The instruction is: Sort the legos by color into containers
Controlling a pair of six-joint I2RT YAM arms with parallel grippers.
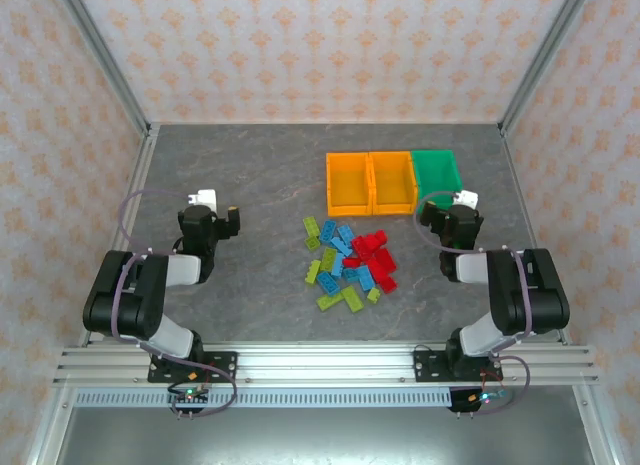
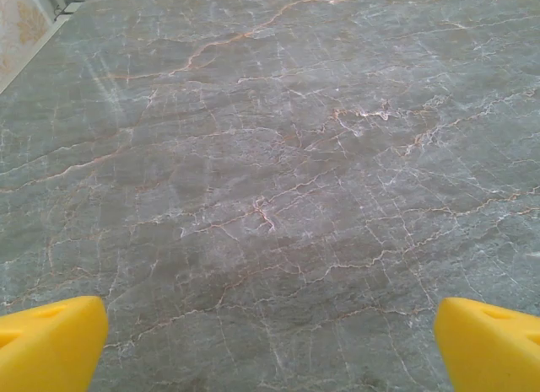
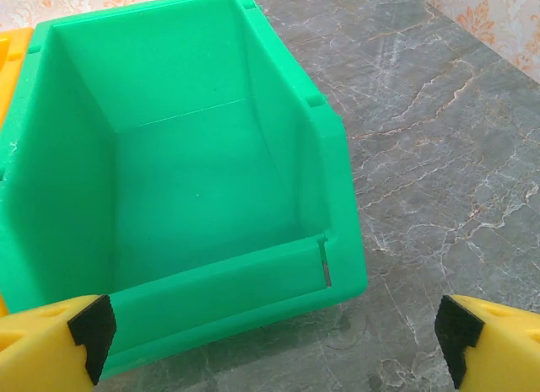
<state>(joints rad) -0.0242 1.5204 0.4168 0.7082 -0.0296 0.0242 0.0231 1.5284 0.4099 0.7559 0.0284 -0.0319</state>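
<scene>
**Left claw [image 2: 270,354] and right claw [image 3: 270,346] both wide open, holding nothing**

Left one hangs over bare table [image 2: 270,156] - right one sits just in front of the green bin [image 3: 169,114]. Legos [image 1: 350,263] lie heaped mid-table, just before the two orange bins [image 1: 370,181].

3 containers [image 1: 371,180] stand side by side in a row toward the far right corner of the surface [image 1: 250,175]. The legos [image 1: 350,265] lie in a loose heap before them, nearer the middle. The right fingers [image 3: 38,350] sit just before the rightmost container [image 3: 337,156]. The left fingers [image 2: 46,341] hang over the surface toward its left edge, well apart from the legos.
</scene>
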